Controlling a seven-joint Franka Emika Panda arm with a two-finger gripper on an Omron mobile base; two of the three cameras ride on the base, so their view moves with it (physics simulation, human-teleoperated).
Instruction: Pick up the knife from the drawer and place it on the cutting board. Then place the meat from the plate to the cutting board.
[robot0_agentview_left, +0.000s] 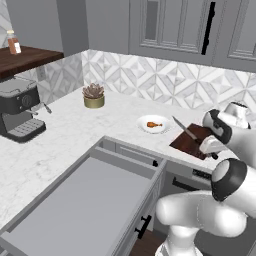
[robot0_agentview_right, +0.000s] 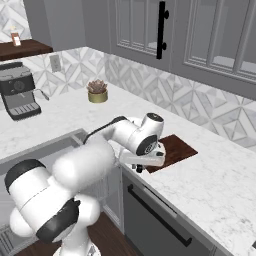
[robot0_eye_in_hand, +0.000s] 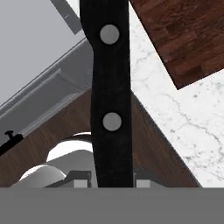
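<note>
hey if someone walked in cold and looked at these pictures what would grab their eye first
First, the gripper holding the knife by its black handle, the blade angled up over the near end of the cutting board. Next, the wide grey drawer pulled far open in the foreground, its floor bare. Just left of the board, the meat sits on the white plate.

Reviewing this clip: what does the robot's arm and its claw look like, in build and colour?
The arm is made of glossy white, rounded segments joined by dark, almost black joint rings and caps, thick near the base and slimmer toward the wrist. No loose cables or printed markings show. The claw sits on a white hand with a small dark tip showing below it.
</note>
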